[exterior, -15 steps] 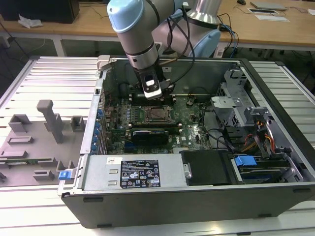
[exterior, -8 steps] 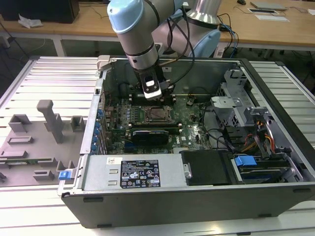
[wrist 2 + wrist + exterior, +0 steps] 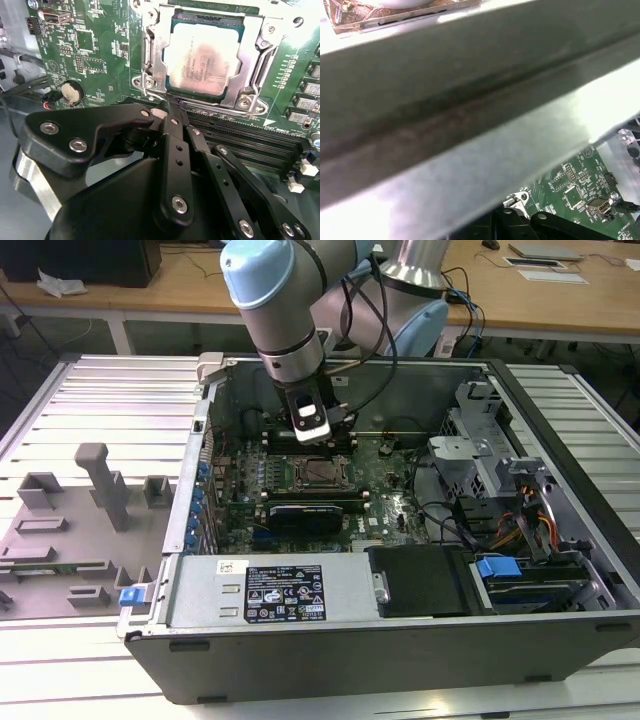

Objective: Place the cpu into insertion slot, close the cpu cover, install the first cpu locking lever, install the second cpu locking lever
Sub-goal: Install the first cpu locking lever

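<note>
The cpu (image 3: 207, 57) lies flat in the insertion slot (image 3: 322, 473), its dull silver top facing up. The cpu cover (image 3: 156, 52), a silvery frame plate, is folded down around the chip's edges. A thin wire locking lever (image 3: 220, 106) runs along the socket edge nearest my fingers. My gripper (image 3: 167, 107) is shut, its black fingertips together right at the socket's corner beside that lever's end. In the exterior view the gripper (image 3: 316, 443) hangs just behind the socket, low over the green board (image 3: 385, 490).
The grey case wall (image 3: 470, 115) stands close by the wrist. Black memory slots (image 3: 250, 140) run beside the socket, and a coin battery (image 3: 71, 91) sits on the board. A drive cage (image 3: 480, 440) and cables (image 3: 520, 520) are at the exterior view's right, and a grey fixture tray (image 3: 80, 530) at its left.
</note>
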Action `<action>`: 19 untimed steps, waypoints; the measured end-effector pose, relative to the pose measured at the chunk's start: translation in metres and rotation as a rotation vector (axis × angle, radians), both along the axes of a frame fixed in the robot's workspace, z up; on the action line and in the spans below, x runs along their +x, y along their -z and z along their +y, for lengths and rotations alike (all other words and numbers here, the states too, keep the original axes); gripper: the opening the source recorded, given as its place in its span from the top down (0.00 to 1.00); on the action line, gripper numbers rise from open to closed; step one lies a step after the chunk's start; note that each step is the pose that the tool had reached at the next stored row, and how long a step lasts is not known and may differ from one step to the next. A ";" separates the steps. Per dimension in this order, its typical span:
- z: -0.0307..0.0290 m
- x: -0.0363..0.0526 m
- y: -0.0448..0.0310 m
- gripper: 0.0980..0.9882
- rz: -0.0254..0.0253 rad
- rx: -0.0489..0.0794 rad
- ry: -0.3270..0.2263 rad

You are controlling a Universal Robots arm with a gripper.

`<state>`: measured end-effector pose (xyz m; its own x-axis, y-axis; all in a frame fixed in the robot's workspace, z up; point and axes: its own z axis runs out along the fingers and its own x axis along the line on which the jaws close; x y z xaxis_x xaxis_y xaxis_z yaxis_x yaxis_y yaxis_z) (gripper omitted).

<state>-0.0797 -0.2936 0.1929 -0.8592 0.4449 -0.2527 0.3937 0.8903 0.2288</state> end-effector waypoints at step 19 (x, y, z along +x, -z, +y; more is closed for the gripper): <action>0.0001 0.0016 -0.0249 0.99 -0.0002 0.014 0.000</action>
